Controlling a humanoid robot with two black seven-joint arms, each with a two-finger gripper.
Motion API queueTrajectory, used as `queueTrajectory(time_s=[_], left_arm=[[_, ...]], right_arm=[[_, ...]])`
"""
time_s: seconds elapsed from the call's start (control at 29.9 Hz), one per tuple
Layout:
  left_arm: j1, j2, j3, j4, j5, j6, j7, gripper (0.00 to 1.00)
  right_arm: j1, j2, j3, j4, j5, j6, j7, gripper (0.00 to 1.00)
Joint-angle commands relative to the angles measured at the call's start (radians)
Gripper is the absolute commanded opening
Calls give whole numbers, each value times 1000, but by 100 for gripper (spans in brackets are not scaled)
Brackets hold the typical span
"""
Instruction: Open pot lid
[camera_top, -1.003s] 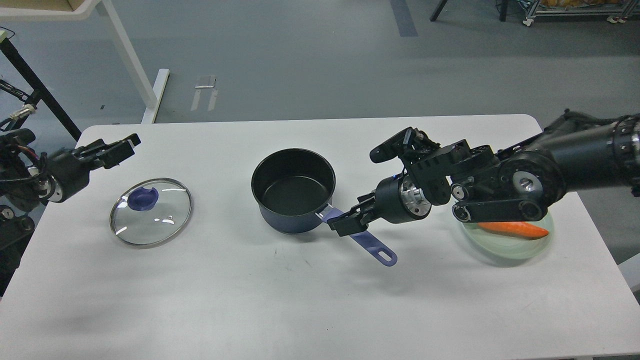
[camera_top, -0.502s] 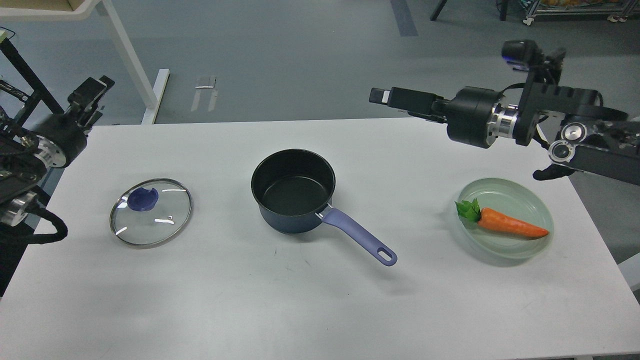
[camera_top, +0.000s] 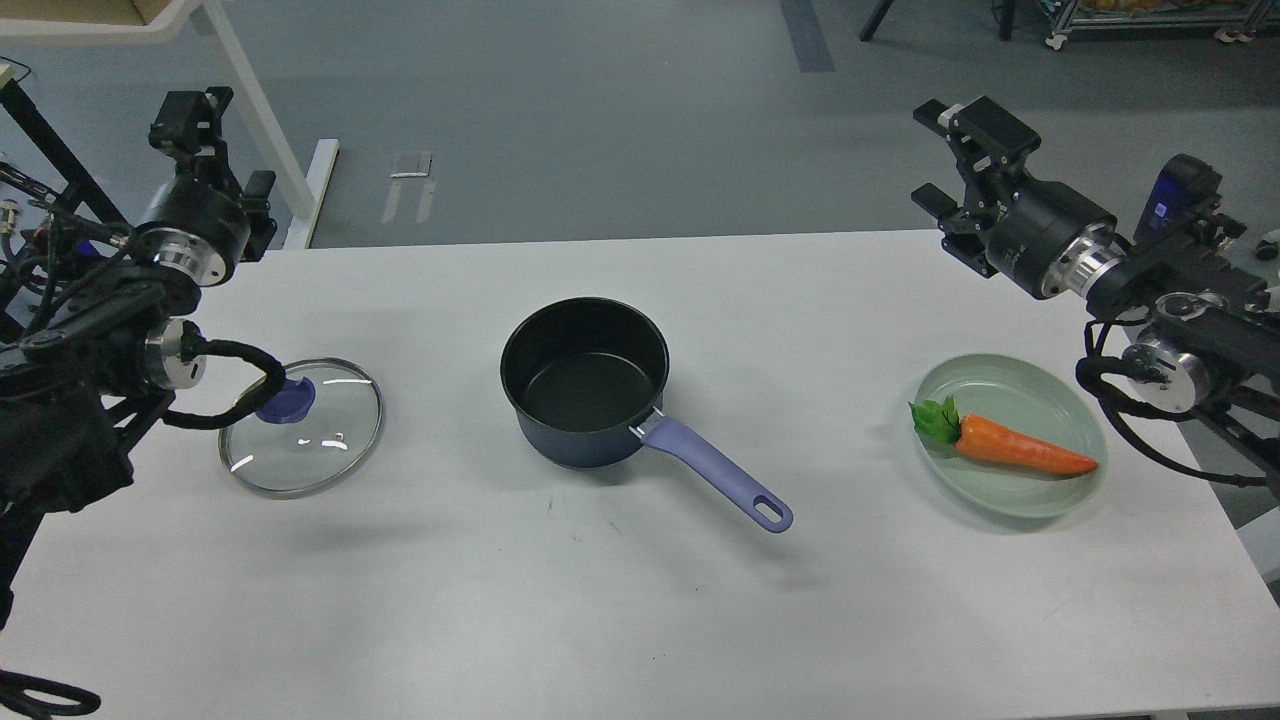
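The navy pot (camera_top: 585, 385) stands uncovered in the middle of the table, its black inside showing and its lavender handle (camera_top: 715, 472) pointing to the front right. The glass lid (camera_top: 310, 435) with its purple-blue knob (camera_top: 285, 400) lies flat on the table to the pot's left, apart from it. My left gripper (camera_top: 225, 150) is raised above the table's back left corner, open and empty. My right gripper (camera_top: 953, 157) is raised above the back right corner, open and empty.
A pale green plate (camera_top: 1000, 378) with an orange carrot (camera_top: 1025, 450) sits at the right of the white table (camera_top: 640, 600). A black cable of my left arm hangs over the lid's left edge. A white table leg stands on the floor behind.
My right gripper has left the pot handle and pulled back up and to the right. My left gripper has risen and turned upward near the back left corner. Pot and lid stayed put.
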Motion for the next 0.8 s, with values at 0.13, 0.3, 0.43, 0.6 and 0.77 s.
queueTrajectory(time_s=[0.13,0.3,0.43,0.6,0.77], left_arm=[[15,-44,-11,0,-195,-114,0,99],[16,-84,-55,0,-220,-122,0,99],[18,-102,-57,-2,-220,-122,0,99],[23,-89,-55,-7,-219,-114,0,99],[23,-56,-57,-11,-219,-116,0,99]], right_arm=[[-66,194,238,-215,301,8,-2,100],[-101,317,438,-289,304,11,-16,100],[-101,381,496,-352,308,17,-18,100],[-104,395,496,-359,310,39,-15,100],[-103,395,496,-350,310,42,-15,100]])
